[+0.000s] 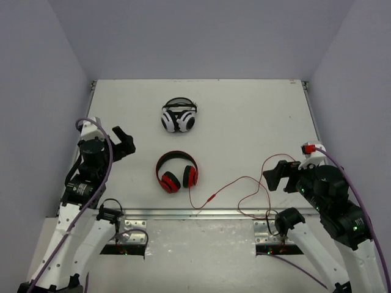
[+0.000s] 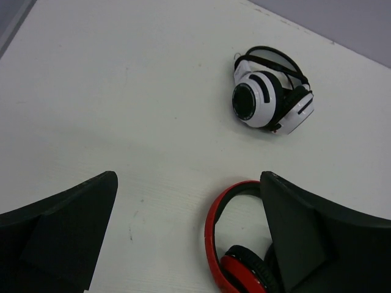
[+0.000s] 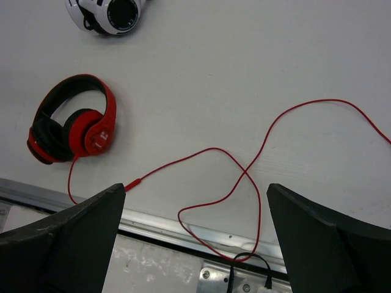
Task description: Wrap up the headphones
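While both arms hang above the table [image 1: 244, 110], the headphones [image 1: 177, 173] lie flat on it, black headband arched to their far side and the two red cups close together on their near side. Beyond them, well apart, sits a white-and-black pair [image 1: 179, 116], which the left wrist view shows standing up on its cups [image 2: 269, 97]. From the right-hand cup of the headphones the thin red cable [image 1: 235, 180] dips toward the metal rail [image 1: 183, 213] on their near side, then wanders off to their right in loose loops. The right wrist view shows the cable [image 3: 208, 149] crossing itself once, with one loop spilling over the rail [image 3: 153, 223]. To the left of the headphones and slightly beyond them, the left gripper [image 1: 125, 143] has its jaws spread wide with nothing between them; its own camera catches part of the red band [image 2: 235, 244] past one finger. Well to the right of the headphones, over the far loops of the cable, the right gripper [image 1: 278, 174] is likewise released and empty-handed, its fingers apart above the cable
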